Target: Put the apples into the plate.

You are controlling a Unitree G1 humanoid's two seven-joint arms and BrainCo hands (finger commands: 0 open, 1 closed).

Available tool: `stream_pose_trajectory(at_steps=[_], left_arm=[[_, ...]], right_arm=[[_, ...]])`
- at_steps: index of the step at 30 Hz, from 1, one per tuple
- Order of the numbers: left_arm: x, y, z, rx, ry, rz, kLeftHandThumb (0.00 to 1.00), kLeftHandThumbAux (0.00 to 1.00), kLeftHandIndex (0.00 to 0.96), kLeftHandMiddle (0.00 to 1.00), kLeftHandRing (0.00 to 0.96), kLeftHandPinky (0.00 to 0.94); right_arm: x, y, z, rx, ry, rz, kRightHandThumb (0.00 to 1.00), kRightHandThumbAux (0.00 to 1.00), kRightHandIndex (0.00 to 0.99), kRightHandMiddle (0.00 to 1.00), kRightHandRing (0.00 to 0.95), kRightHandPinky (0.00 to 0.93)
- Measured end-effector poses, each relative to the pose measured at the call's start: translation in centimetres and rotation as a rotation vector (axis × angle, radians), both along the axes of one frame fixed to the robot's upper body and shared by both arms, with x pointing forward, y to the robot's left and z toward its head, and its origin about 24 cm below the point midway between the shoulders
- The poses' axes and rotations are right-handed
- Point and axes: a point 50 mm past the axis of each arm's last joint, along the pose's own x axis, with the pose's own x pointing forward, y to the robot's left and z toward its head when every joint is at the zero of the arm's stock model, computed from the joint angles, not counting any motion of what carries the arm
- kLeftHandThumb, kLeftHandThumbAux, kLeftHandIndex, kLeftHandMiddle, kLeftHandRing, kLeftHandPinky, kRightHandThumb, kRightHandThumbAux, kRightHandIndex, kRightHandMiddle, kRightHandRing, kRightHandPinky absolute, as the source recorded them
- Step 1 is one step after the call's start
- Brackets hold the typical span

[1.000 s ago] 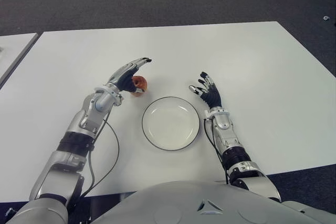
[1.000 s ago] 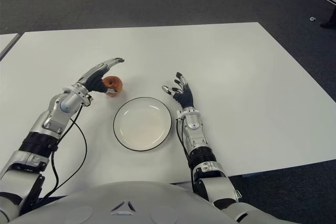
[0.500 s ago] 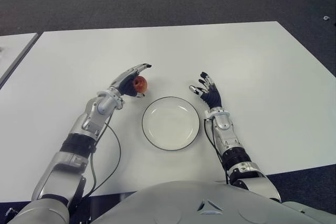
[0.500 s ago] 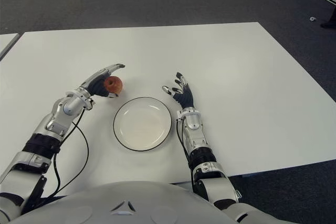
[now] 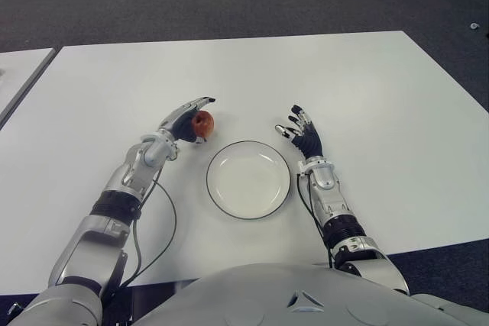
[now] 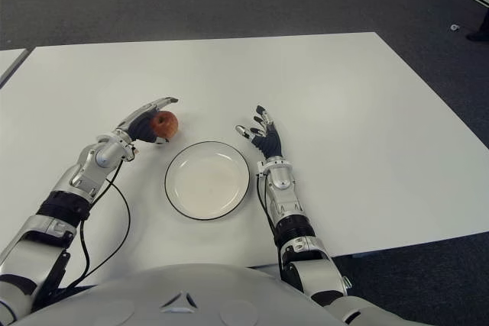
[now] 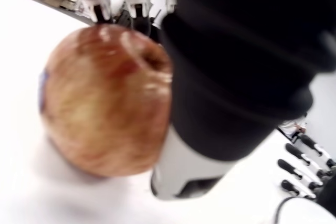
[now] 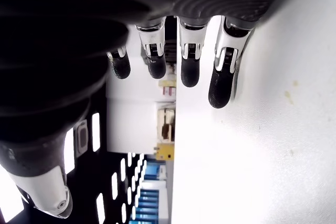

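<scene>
White table (image 5: 367, 82), left robot hand (image 5: 183, 120) open around apple (image 5: 202, 122), right robot hand (image 5: 304, 135) spread, holding nothing

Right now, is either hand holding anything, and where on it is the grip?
The left hand is open around the apple, not gripping it yet. The right hand, right of the plate, is open and holds nothing.

One apple (image 5: 202, 122), one plate (image 5: 248, 179).
</scene>
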Motion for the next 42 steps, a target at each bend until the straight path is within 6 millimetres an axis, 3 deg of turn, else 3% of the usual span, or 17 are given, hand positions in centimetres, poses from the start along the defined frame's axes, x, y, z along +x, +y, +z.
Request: stream_pose_trajectory(at_steps=[14, 42], left_arm=[[1.0, 0.4, -1.4, 0.075, 0.002, 0.031, 0.051, 0.373, 0.0, 0.0, 0.0, 0.0], [1.9, 0.8, -2.0, 0.157, -0.072, 0.056, 0.061, 0.384, 0.0, 0.0, 0.0, 0.0]], right_arm=[[0.0, -0.1, 0.0, 0.0, 0.001, -0.001, 0.15, 0.686, 0.001, 0.057, 0.095, 0.173], [0.0, -0.2, 0.0, 0.017, 0.002, -0.002, 0.165, 0.691, 0.005, 0.07, 0.108, 0.178]])
